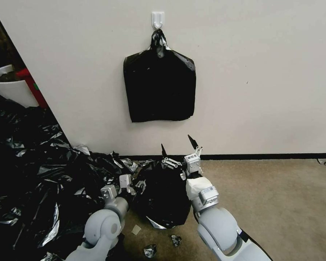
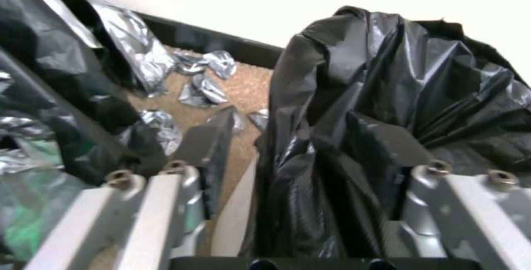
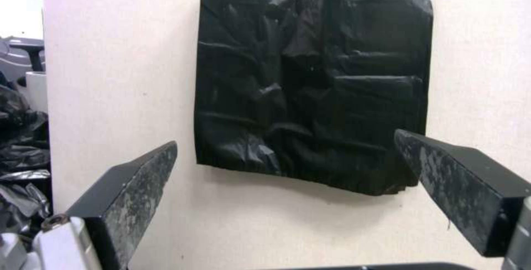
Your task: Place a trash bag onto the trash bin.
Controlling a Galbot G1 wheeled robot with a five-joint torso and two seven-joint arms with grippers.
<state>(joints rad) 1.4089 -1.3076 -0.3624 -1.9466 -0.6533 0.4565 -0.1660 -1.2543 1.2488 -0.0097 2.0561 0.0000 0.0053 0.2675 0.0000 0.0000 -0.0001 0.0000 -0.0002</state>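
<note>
Trash bag draped over trash bin, on floor below hanging bag stack. My left gripper: spread, straddling bag film. My right gripper: wide, empty, above bag. Step: seating; next, draw both arms back.

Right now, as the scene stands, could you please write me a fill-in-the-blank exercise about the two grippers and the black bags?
1. The right gripper, raised toward the wall, has its jaws ___.
2. A fold of the trash bag lies ___ the open jaws of the left gripper.
3. The pile of loose bags lies on the robot's ___ side.

Missing words: open; between; left
</note>
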